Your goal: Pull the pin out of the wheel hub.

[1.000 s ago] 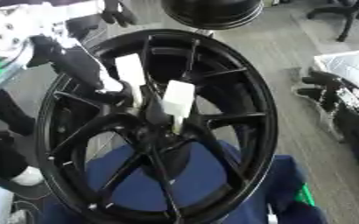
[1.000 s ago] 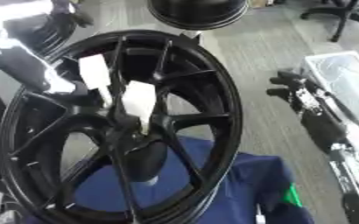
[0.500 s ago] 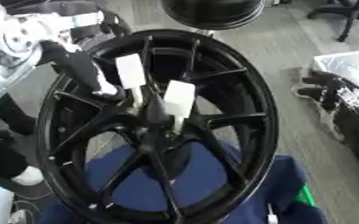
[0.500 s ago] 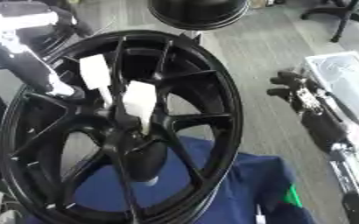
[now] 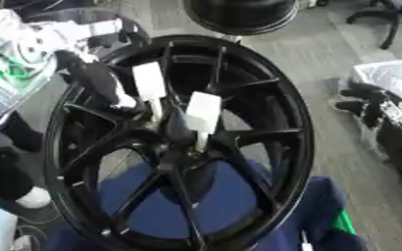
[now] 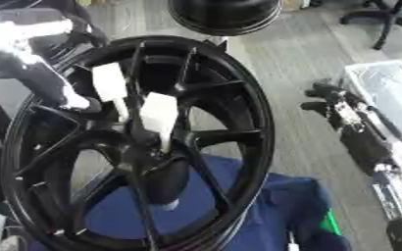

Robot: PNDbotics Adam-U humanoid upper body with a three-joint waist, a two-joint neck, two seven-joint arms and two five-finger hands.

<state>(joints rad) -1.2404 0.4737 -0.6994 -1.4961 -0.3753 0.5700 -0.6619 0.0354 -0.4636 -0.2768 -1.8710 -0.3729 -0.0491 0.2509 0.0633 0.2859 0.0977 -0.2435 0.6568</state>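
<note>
Legible text, labels, brands, numbers, signs: none that I can read in either eye view.

Surfaces I checked:
- The two white blocks on short stems standing at the middle of the black wheel hub (image 5: 282, 127): both faces look blank white to me, though the view is soft enough that fine print might be lost.
- The wheel hub's spokes and rim: plain black, no marking I can make out.
- The blue cloth (image 6: 264, 215) under the wheel: a small green patch (image 6: 328, 221) near its right edge, no letters discernible on it.
</note>
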